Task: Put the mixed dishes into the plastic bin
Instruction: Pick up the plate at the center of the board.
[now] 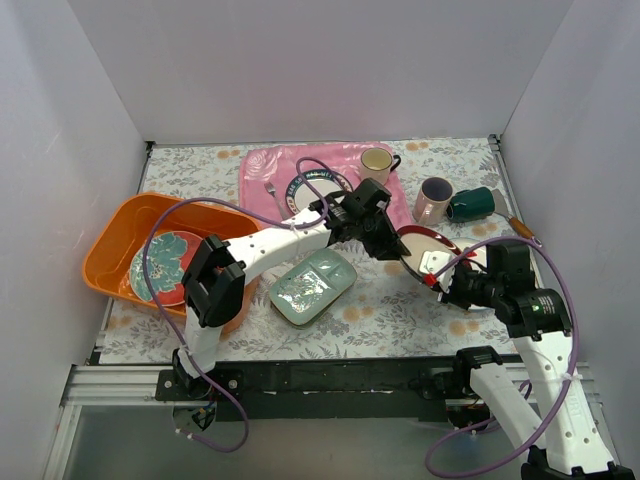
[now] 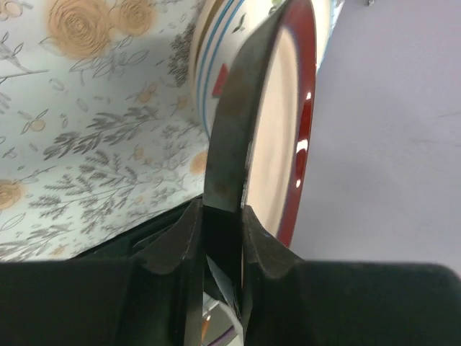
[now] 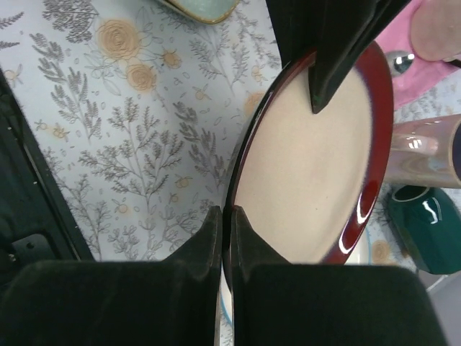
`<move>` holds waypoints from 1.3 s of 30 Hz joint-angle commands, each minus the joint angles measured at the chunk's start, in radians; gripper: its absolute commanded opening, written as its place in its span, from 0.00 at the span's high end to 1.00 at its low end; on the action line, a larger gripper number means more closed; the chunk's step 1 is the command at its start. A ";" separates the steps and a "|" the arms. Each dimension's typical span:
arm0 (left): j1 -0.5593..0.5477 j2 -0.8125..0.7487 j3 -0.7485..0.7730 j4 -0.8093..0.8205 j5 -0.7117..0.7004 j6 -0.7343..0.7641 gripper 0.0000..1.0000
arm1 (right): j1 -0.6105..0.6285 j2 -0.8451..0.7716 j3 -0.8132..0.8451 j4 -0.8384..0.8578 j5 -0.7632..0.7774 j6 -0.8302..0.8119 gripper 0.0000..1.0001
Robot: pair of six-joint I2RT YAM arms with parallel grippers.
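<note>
Overhead: bench (image 1: 400, 320) under a floral cloth, plain white walls (image 1: 320, 70) on three sides. Orange bin (image 1: 105, 240) at far left, teal-and-red flowered plate (image 1: 165, 265) flat inside it. Green tray (image 1: 312, 287) mid-bench, just right of the bin. Pink mat (image 1: 262, 165) at the back carries a blue-rim plate (image 1: 310, 185) and a cream mug (image 1: 377, 162). Pink mug (image 1: 433, 200) stands upright and green mug (image 1: 472, 204) lies on its side, touching, right of the mat. Maroon plate (image 1: 432, 240) sits right of centre, well apart from the bin, with the two hands at opposite edges: left hand (image 1: 395, 245) on the far-left rim, right hand (image 1: 448, 285) on the near rim.

Left wrist: one black finger (image 2: 230, 144) lies across the plate's cream face and the rim runs down between the jaws, so it is clamped on the maroon plate. The plate shows almost edge-on. A blue-striped dish (image 2: 209, 65) sits behind it; contact unclear. Floral cloth to the left, wall to the right.

Right wrist: jaws nearly together, pinching the near rim of the maroon plate, which tilts up off the cloth. The left hand's fingertip (image 3: 331, 72) presses the far part of the cream face. Both mugs show past the plate's right edge, a tray corner at the top.
</note>
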 commanded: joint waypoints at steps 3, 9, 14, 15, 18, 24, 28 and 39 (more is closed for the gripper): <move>-0.006 -0.033 0.047 -0.046 -0.042 0.057 1.00 | 0.004 -0.029 0.043 0.178 -0.040 -0.052 0.99; -0.006 -0.099 0.009 -0.009 -0.079 0.074 1.00 | 0.004 -0.032 0.050 0.178 -0.057 -0.014 0.99; 0.009 -0.204 -0.080 0.072 -0.093 0.112 1.00 | 0.004 -0.021 0.080 0.197 -0.097 0.087 0.81; 0.012 -0.227 -0.099 0.097 -0.091 0.115 1.00 | 0.004 -0.017 0.086 0.197 -0.103 0.116 0.77; 0.029 -0.309 -0.197 0.225 -0.070 0.134 1.00 | 0.004 0.000 0.111 0.203 -0.123 0.170 0.62; 0.068 -0.414 -0.280 0.278 -0.038 0.174 1.00 | 0.004 0.040 0.207 0.197 -0.204 0.235 0.21; 0.094 -0.467 -0.320 0.309 0.005 0.212 1.00 | 0.004 0.067 0.264 0.253 -0.224 0.369 0.16; 0.213 -0.652 -0.416 0.327 0.112 0.327 1.00 | 0.004 0.149 0.202 0.477 0.001 0.897 0.02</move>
